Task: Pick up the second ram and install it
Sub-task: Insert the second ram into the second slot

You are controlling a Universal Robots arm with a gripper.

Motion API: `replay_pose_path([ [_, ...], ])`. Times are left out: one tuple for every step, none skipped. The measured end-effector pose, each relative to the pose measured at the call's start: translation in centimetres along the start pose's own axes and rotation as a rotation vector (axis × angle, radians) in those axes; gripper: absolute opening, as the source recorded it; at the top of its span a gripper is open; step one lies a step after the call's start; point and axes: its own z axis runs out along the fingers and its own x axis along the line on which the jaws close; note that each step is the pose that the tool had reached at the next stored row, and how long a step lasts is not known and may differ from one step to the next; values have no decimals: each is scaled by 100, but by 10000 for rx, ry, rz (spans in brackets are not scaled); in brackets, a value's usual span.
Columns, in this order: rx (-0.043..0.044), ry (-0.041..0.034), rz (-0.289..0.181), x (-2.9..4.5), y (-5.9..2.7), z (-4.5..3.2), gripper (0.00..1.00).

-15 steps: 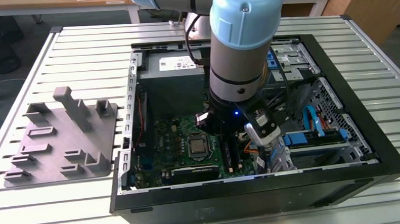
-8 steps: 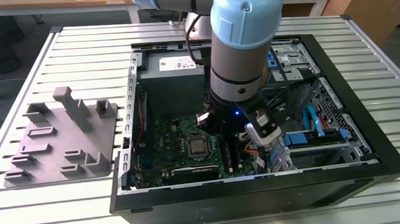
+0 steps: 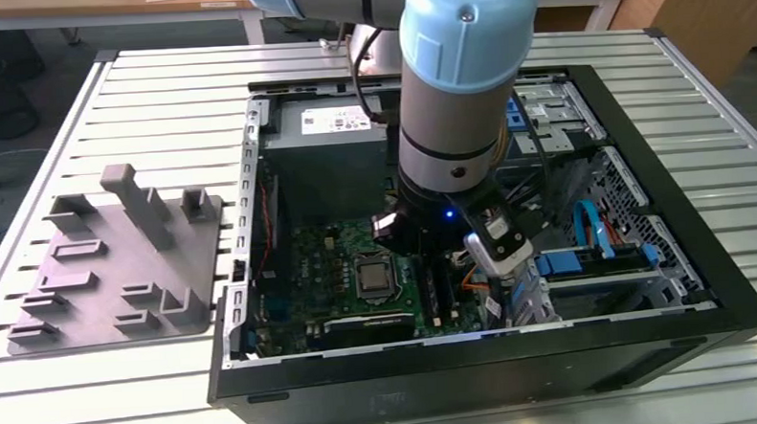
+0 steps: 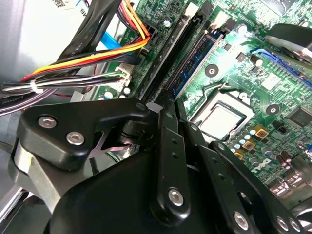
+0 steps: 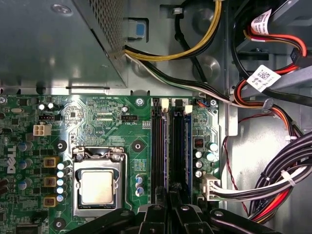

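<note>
Green motherboard (image 5: pixel 112 126) lies flat in the open black computer case (image 3: pixel 688 285), so slots face up. The black tool (image 5: pixel 170 204) hangs over the slots, clamped on the thin dark second ram (image 4: pixel 168 105), lining it up at the CPU's three o'clock.

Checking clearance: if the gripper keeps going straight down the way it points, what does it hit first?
Most likely the memory slots on the motherboard; the gripper sits right over them in both wrist views. Remaining gap is unclear.
</note>
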Motion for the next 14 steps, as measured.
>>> replay_pose_path([
  [5, -1, -1, 0, 0, 3, 14],
  [12, -1, -1, 0, 0, 7, 14],
  [18, 0, -2, 0, 0, 10, 14],
  [23, 0, -1, -1, 2, 13, 14],
  [27, 0, 0, -2, 4, 17, 14],
  [30, 0, 0, -3, 6, 22, 14],
  [33, 0, 0, -3, 7, 26, 14],
  [37, 0, -2, -4, 8, 28, 14],
  [37, 0, -2, -5, 9, 32, 14],
  [36, 0, -1, -5, 9, 37, 14],
  [38, 1, -1, -5, 10, 42, 14],
  [42, 3, -1, -5, 11, 47, 14],
  [44, 3, -2, -6, 12, 52, 14],
  [45, 3, -2, -6, 13, 55, 14],
])
